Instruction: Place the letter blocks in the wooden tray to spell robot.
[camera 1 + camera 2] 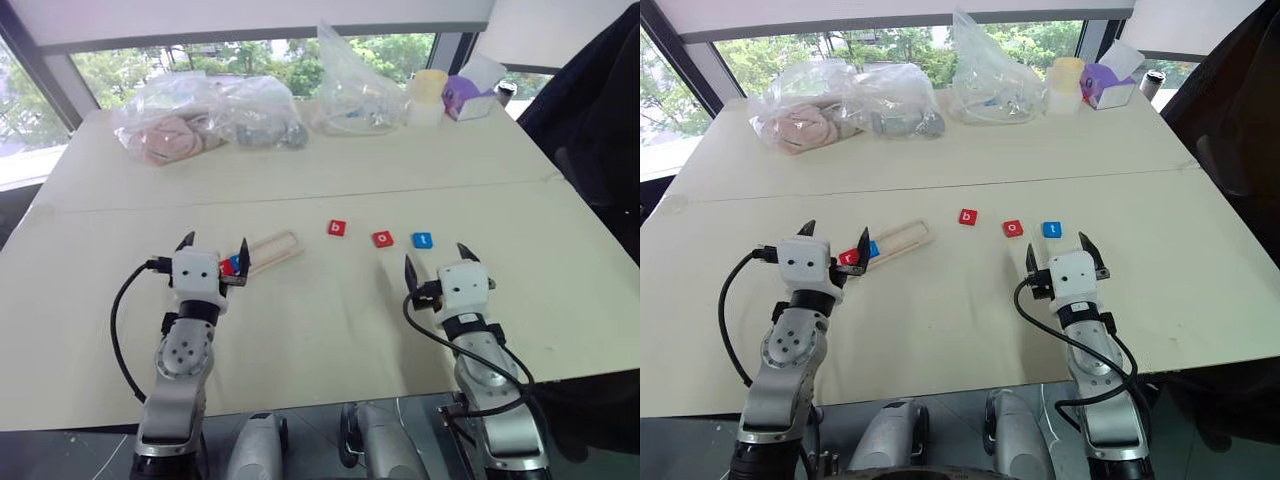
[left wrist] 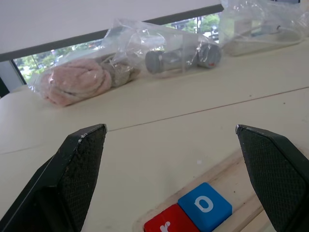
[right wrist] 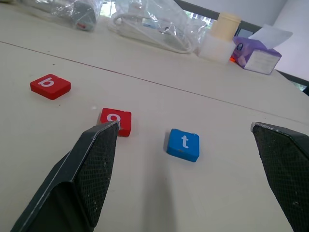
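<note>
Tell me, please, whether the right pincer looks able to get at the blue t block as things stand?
Probably yes: the right pincer is open, the blue t block lies on bare table just ahead, apart from its neighbours.

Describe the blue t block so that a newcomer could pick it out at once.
On the pale table, three loose tiles lie in a row ahead of the right gripper. The t block is the rightmost, beside the red o block, and the only blue one there.

Bright, even daylight from the windows (image 1: 250,60) behind the table (image 1: 320,330); the view outside is washed out. Shadows soft, wrist views sharp w/ no blur.
</note>
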Controlling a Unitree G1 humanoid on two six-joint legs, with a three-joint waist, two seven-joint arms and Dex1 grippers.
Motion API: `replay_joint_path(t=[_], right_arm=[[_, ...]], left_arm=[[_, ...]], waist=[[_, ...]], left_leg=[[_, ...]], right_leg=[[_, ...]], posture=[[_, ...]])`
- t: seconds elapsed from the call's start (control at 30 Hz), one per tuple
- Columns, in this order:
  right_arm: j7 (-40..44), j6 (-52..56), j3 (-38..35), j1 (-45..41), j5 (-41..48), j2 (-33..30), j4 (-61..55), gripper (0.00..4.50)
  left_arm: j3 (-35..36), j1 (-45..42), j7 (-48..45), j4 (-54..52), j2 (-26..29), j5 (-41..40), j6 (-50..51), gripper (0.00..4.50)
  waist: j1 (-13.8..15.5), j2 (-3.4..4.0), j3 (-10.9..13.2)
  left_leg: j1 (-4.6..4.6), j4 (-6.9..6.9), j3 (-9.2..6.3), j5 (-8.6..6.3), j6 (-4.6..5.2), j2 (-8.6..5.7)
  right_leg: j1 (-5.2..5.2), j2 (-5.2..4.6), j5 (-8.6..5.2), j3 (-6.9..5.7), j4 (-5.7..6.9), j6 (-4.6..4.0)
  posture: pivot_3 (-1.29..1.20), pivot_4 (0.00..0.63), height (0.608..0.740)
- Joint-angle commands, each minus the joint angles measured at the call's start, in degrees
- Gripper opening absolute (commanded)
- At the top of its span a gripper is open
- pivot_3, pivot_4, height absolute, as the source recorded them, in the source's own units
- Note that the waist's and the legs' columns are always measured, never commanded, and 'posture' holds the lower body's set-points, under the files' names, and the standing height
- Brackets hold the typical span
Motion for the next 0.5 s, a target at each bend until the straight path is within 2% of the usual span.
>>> replay_joint_path(t=[0.03,0.5], right_arm=[[0.09,-1.14,-0.46,-0.69,-0.4,0.0,-2.39,4.42],[1.68,-1.81,0.14,-1.5,-0.66,-0.41,-1.51,4.42]], left_arm=[[0.44,0.0,0.48,-1.25,-0.16,0.84,-1.65,4.5],[0.68,-0.6,-1.17,-1.88,-0.7,-0.78,-1.71,4.5]], waist=[[0.0,0.0,0.0],[-0.01,0.0,0.0]], left_leg=[[0.0,0.0,0.0,0.0,0.0,0.0],[0.0,0.0,0.0,0.0,0.0,0.0]], right_leg=[[0.0,0.0,0.0,0.0,0.0,0.01],[0.0,0.01,0.01,0.0,0.0,0.01]], posture=[[0.0,0.15,0.74],[0.0,0.15,0.74]])
